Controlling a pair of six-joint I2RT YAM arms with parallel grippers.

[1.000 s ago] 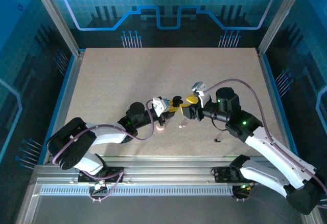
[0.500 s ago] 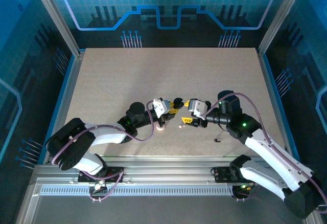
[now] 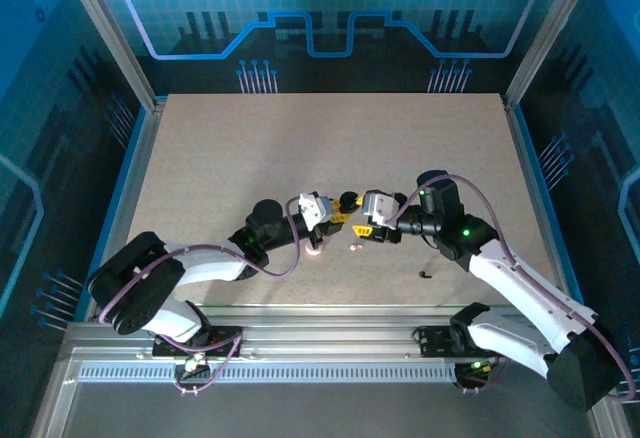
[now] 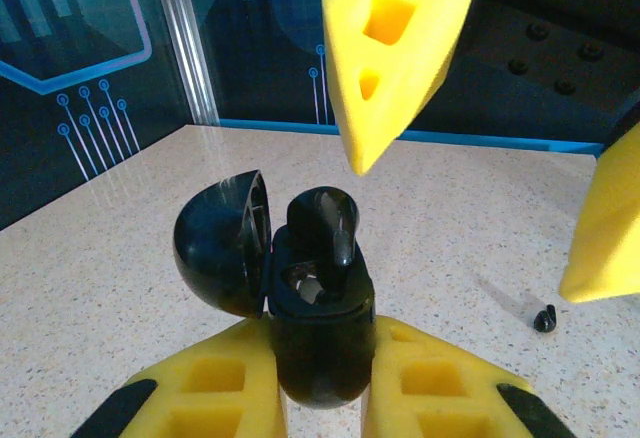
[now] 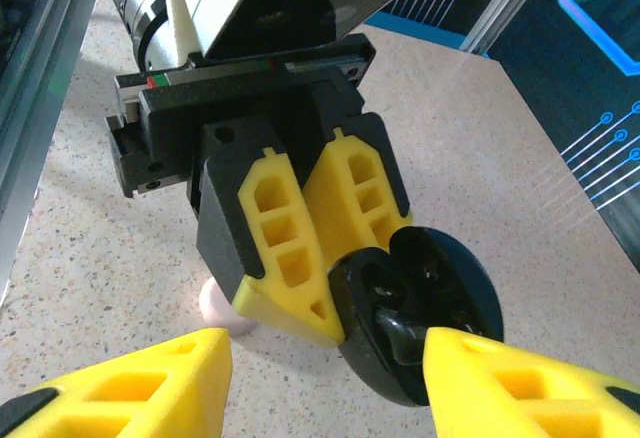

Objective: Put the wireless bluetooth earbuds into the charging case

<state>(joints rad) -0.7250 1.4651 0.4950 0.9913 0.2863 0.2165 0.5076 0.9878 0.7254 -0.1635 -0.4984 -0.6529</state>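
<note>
My left gripper [image 3: 337, 214] is shut on the black charging case [image 4: 318, 343], held up with its round lid [image 4: 222, 243] swung open to the left. A curved black earbud [image 4: 326, 226] stands in the case's socket, sticking up out of it. In the right wrist view the same case [image 5: 425, 303] shows side-on, clamped by the left fingers [image 5: 290, 248], with the earbud [image 5: 400, 335] inside. My right gripper [image 5: 325, 388] is open, its fingers spread wide either side of the case; one fingertip [image 5: 470, 358] is close by the earbud. Another black earbud [image 3: 425, 275] lies on the table.
A pinkish round case [image 3: 314, 249] stands on the table just under the left gripper, and a tiny whitish earbud [image 3: 353, 248] lies right of it. The loose black earbud [image 4: 545, 318] lies to the front right of the held case. The right fingers [image 4: 400, 48] hang close above the case.
The right wrist has rolled over and the gripper has dropped. The left arm and the case have stayed put.
</note>
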